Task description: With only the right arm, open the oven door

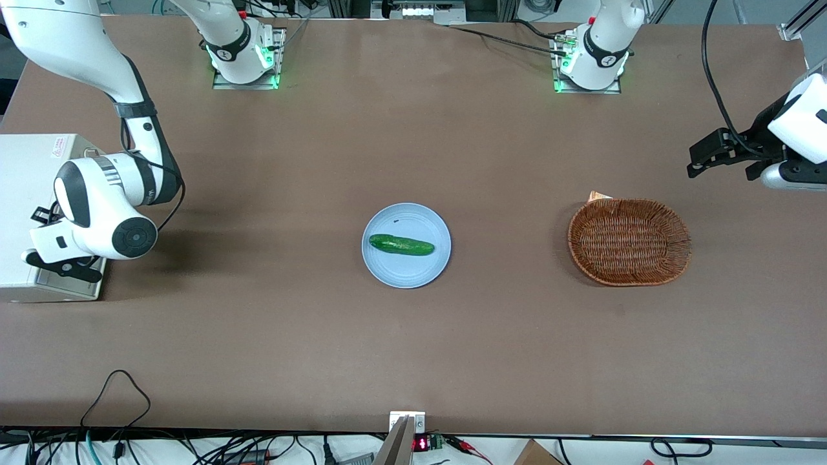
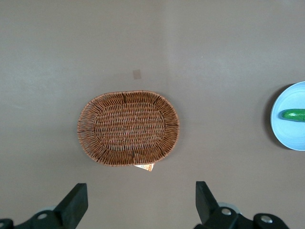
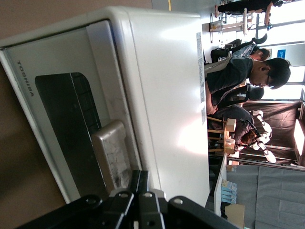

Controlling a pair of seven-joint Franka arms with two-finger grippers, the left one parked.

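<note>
Right arm is closing in on the oven door handle.

The oven door (image 3: 71, 124) is sitting shut at the working arm's end of the table, and the gripper (image 3: 139, 188) is hovering just beside its handle (image 3: 112, 155); its fingers are shut. It's needing a square grab, then a pull along the door's swing.

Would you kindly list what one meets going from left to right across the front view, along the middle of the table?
White toaster oven with the right arm's pincer at its front → light blue plate holding a cucumber → oval wicker basket.
</note>
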